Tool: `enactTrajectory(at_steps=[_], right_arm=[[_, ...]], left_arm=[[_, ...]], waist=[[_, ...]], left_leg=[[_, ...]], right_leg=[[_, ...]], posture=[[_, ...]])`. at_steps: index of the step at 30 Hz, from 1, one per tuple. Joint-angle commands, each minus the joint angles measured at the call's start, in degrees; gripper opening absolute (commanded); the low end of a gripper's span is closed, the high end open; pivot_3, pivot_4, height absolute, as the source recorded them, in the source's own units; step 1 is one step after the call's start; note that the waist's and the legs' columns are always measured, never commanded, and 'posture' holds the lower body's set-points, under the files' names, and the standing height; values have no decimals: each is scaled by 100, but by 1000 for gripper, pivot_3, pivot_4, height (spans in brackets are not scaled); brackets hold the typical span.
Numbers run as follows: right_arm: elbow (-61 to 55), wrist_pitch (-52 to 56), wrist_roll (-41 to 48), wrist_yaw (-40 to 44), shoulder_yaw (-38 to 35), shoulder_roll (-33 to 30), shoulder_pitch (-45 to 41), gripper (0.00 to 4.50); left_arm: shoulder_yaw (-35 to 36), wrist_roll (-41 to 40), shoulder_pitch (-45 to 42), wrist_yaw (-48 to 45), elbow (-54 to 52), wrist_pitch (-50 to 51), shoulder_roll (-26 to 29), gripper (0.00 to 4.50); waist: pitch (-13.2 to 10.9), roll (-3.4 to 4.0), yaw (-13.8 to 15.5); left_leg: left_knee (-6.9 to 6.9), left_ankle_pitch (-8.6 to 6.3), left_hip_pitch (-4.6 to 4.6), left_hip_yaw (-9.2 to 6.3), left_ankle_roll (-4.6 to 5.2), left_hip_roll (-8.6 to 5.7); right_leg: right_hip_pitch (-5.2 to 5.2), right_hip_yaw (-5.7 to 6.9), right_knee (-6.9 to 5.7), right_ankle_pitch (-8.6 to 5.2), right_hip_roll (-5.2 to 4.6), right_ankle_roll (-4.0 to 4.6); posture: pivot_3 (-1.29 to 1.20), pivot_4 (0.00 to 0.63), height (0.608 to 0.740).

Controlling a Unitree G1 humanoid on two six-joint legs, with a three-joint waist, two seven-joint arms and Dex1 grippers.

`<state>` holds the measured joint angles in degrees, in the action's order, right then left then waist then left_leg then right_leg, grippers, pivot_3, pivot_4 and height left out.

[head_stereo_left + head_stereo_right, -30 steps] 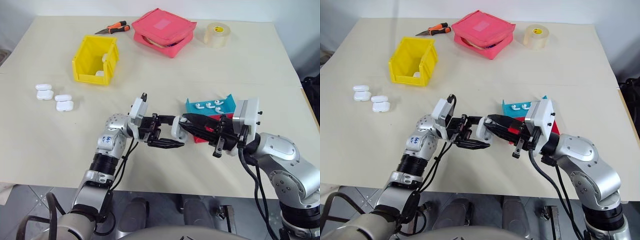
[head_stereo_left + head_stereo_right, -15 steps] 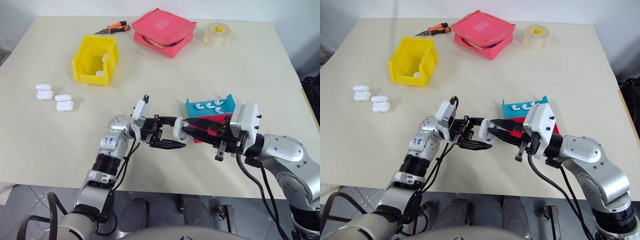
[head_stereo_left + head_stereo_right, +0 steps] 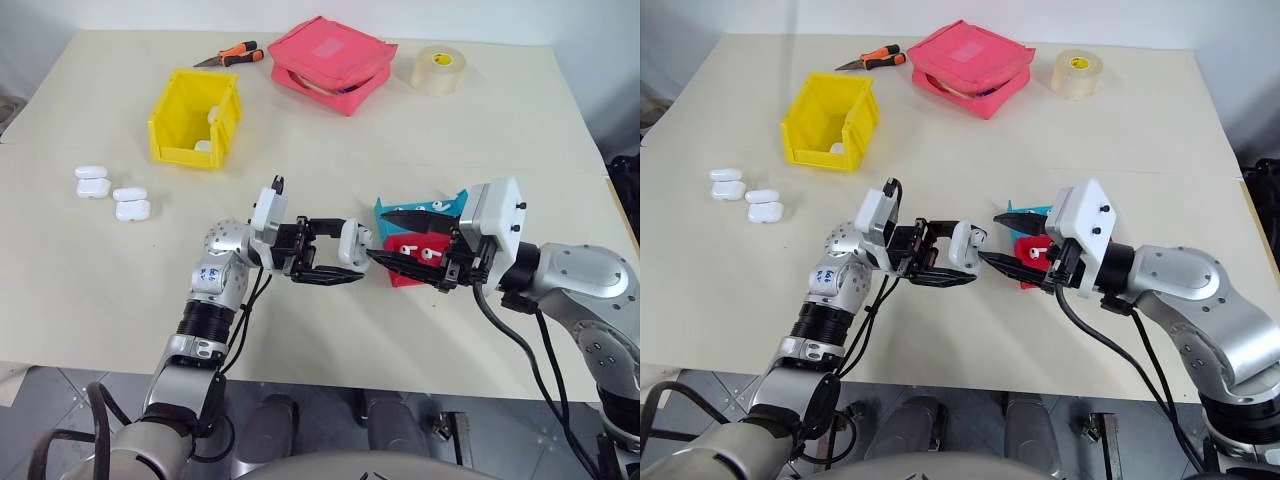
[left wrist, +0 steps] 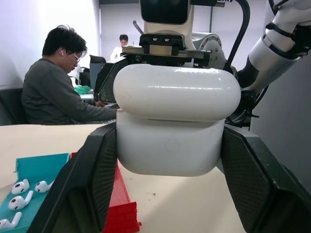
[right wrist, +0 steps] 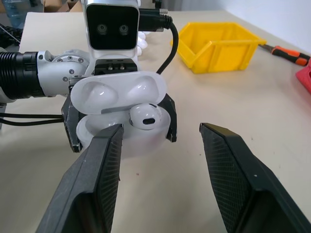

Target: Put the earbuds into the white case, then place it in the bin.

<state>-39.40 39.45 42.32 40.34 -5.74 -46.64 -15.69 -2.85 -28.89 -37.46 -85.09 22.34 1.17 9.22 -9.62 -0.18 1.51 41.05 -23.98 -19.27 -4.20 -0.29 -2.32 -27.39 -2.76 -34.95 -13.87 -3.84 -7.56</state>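
Observation:
My left gripper (image 3: 345, 255) is shut on the white case (image 3: 354, 240), holding it above the table's middle. The case's lid stands open, and one of the earbuds (image 5: 144, 114) sits in the case (image 5: 121, 97). Just to the case's right, my right gripper (image 3: 380, 235) is open, its fingers wide apart with nothing between them. More earbuds (image 4: 22, 187) lie in the blue and red tray (image 3: 420, 243), behind the right gripper. The yellow bin (image 3: 195, 118) stands at the far left with small white things inside.
Two white cases (image 3: 112, 193) lie on the table left of my left arm. A pink pouch (image 3: 328, 62), a tape roll (image 3: 436, 68) and orange-handled pliers (image 3: 225, 55) lie along the far edge. A seated person (image 4: 53, 87) is beyond the table.
My right gripper has opened wide and drawn back a little to the right, off the case. The left gripper still holds the case in about the same place.

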Motion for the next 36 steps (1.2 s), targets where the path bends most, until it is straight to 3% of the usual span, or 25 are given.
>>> enactTrajectory(at_steps=[1, 10, 13, 17, 21, 29, 36], right_arm=[[-188, 226, 167, 4, -535, -278, 346, 2640], [-321, 232, 55, 323, -2890, -338, 2766, 2640], [-350, 235, 73, 480, -3510, -185, 3545, 3224], [-401, 15, 29, 707, -4206, 93, 4280, 4479], [-487, -99, 34, 878, -4568, 186, 4712, 4479], [-509, 204, 95, 338, -4103, -228, 4079, 4479], [127, 717, -119, -182, -2365, -1115, 2195, 4479]], left_arm=[[136, -70, -213, 86, -14, -150, -18, 2799], [433, -33, -543, 409, 471, -303, 74, 2799], [478, -11, -613, 396, 615, -373, 105, 2799], [542, 12, -743, 378, 843, -477, 137, 2799], [583, 22, -844, 361, 1032, -585, 160, 2799], [675, 40, -945, 432, 1232, -736, 224, 2799], [791, 83, -812, 610, 1150, -847, 332, 2799]], waist=[[-1, -2, 15], [-1, -3, 28], [-1, -3, 29], [-1, -3, 17], [-1, -3, 1], [-1, -3, -6], [-2, -3, -13]], left_leg=[[0, 0, 0, 0, 0, 0], [0, -4, 2, 9, 10, -5], [0, -5, 5, 16, 11, -2], [1, -6, 11, 20, 15, -3], [0, -7, 16, 26, 17, -3], [0, -7, 18, 27, 17, -1], [5, -7, 12, 27, 16, 0]], right_leg=[[2, 3, 1, 0, -1, 0], [6, -7, 2, 5, 5, -9], [12, -6, 4, 5, 12, -10], [14, -19, 6, 10, 15, -18], [13, -32, 3, 11, 19, -21], [10, -38, 1, 12, 21, -21], [3, -39, 1, 13, 15, -22]], posture=[[0, 150, 740], [0, 150, 740], [0, 150, 740], [0, 150, 740], [0, 150, 740], [0, 150, 740], [0, 150, 740]])
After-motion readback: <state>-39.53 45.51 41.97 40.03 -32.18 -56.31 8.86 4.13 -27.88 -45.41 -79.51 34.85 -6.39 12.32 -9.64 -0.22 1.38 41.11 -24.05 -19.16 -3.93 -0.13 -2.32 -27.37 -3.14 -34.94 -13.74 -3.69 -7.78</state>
